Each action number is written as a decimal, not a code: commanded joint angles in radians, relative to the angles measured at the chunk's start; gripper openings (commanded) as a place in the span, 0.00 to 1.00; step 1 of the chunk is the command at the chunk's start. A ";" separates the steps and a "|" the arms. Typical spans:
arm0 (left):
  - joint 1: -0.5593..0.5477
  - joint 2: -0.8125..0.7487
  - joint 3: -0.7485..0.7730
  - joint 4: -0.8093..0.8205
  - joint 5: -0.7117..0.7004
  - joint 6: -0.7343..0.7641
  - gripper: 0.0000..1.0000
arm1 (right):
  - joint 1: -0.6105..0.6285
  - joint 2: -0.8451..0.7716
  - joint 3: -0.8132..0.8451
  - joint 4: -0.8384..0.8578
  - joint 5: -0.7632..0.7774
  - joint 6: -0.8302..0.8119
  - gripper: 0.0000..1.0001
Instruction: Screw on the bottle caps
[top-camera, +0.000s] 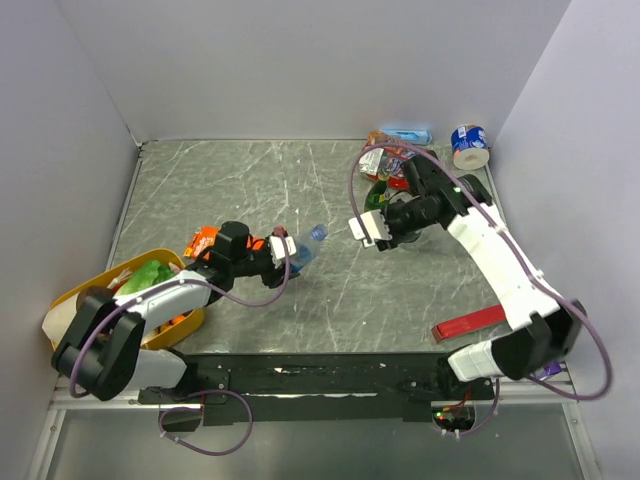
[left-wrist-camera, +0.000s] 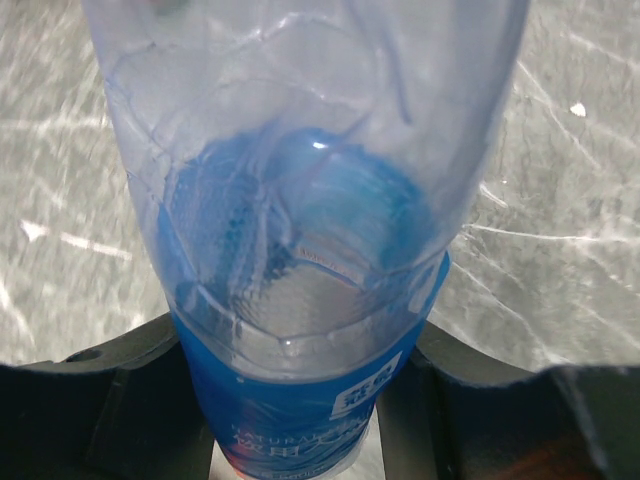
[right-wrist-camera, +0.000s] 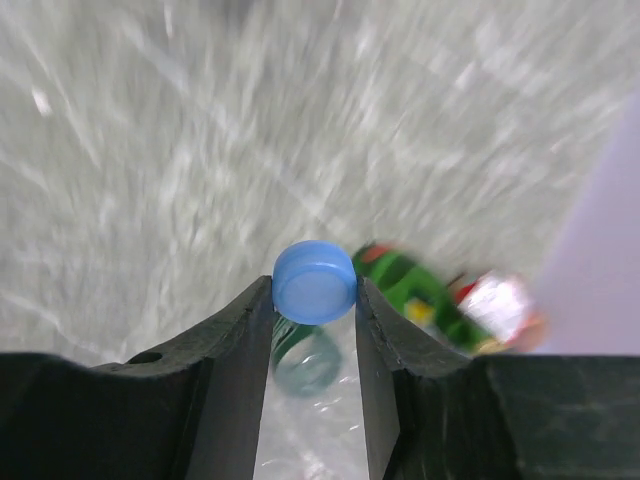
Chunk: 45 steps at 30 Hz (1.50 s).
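Near the table's middle, the left gripper is clamped around the blue-labelled lower body of the clear water bottle, which is held tilted with its neck pointing toward the far right. Just right of it and apart from the neck, the right gripper pinches the plain blue cap between its fingertips. A blue-and-white can sits in the far right corner.
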 joint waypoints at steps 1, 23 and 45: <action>-0.029 0.049 0.000 0.150 0.087 0.148 0.01 | 0.125 -0.070 0.113 -0.100 -0.080 0.174 0.34; -0.109 0.024 -0.066 0.297 0.089 0.196 0.01 | 0.380 -0.055 0.207 -0.105 0.008 0.281 0.36; -0.131 0.034 -0.051 0.342 0.091 0.131 0.01 | 0.464 -0.083 0.101 0.023 0.077 0.355 0.37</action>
